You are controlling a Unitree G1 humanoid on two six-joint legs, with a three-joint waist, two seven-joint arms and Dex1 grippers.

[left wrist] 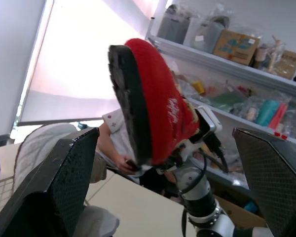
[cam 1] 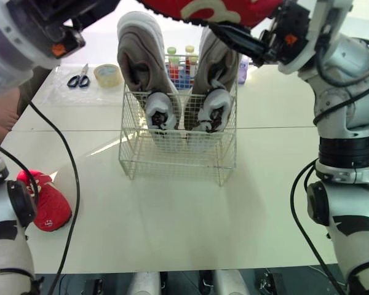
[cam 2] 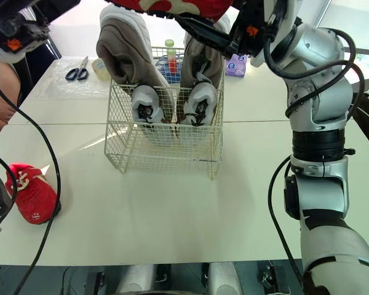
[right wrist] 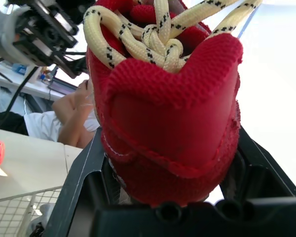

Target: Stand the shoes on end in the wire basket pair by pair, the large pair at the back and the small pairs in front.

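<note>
1. Where the right gripper (right wrist: pixel 172 148) pinches it from both sides near the heel collar, the red shoe (cam 1: pixel 203 9) hangs in the air above the wire basket (cam 1: pixel 172 161). Its long axis runs along the fingers, with the toe pointing away from that wrist.
2. Its black sole shows edge-on in the left wrist view, and its cream speckled laces (right wrist: pixel 153 34) face the right wrist camera.
3. The head views cut most of it off at the top edge, and in the right wrist view the toe is hidden.
4. The left gripper (left wrist: pixel 165 133) is spread wide and holds nothing.
5. At the basket's back, two large taupe shoes (cam 1: pixel 138 52) stand on end, with a pale grey-white shoe (cam 1: pixel 162 110) before each. Their footing is hard to make out through the wire.
6. A second red shoe (cam 1: pixel 49 206) lies on the table (cam 1: pixel 172 233) at the robot's left.
</note>
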